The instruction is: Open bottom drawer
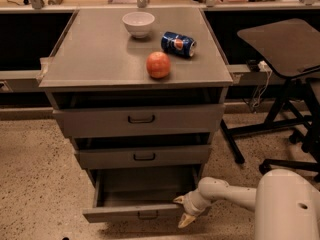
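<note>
Floor at left: speckled floor (30,184) spreads from 9 o'clock of the drawers down to 7 o'clock of the view. It is the widest open stretch beside the cabinet.
Cabinet top: the grey top (90,59) sits higher than all three drawer fronts, its front edge at 12 o'clock above them.
Bowl: a white bowl (138,23) sits near the back edge of the top, at 12 o'clock.
Apple: a red apple (158,65) lies at 5 o'clock from the bowl, close to the front edge.
Can: a blue can (178,44) lies on its side at 2 o'clock from the apple, apart from it.
Top drawer: the widest front (100,121) stands below the cabinet top with a dark gap above it.
Middle drawer: a narrower front (110,158) at 6 o'clock from the top drawer.
Bottom drawer: the bottom drawer (115,216) is the lowest, at 6 o'clock from the middle drawer. It is pulled well out so its grey inside shows, and its front lies close to the lower edge of the view, with only a thin strip of floor before it.
Gripper: the gripper (182,210) is at the 3 o'clock end of the bottom drawer's front. Its fingertips (186,220) are spread, one above that corner and one below. Whether they touch the metal cannot be told.
Arm: the white arm (230,194) reaches in low from 3 o'clock.
Robot body: a white body (287,206) fills the view at 4 o'clock.
Chair: a dark chair (282,44) stands at 2 o'clock, and its legs (245,131) spread over the floor at 3 o'clock, narrowing that side.
</note>
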{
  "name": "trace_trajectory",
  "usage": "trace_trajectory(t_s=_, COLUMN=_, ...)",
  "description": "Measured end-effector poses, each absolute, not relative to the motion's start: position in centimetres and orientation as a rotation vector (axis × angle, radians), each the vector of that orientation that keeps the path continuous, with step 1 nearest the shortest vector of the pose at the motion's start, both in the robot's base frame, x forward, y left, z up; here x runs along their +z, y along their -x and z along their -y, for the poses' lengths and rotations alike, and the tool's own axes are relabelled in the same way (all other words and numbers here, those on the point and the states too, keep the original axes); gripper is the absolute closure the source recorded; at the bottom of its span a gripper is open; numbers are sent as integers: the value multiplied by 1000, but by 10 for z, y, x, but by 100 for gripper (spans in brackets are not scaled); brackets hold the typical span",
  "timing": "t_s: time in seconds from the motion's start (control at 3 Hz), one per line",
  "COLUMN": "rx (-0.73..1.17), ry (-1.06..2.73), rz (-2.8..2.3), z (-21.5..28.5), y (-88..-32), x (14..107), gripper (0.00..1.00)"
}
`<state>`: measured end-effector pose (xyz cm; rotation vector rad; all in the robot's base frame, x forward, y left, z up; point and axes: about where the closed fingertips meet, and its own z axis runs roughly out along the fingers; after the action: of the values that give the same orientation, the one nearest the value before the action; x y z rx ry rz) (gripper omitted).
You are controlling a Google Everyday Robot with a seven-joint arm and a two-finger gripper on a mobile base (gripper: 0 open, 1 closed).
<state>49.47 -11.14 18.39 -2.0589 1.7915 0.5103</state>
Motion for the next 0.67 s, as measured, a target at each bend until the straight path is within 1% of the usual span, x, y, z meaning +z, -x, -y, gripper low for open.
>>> trace_trajectory(t_s=0.33, rx=533, ry=2056, rz=-1763, z=110, y=-487, x=185, gripper=31)
trace_trajectory(t_s=0.67, rx=554, ry=2055, rz=-1753, z=109, y=-484, x=184, gripper=50)
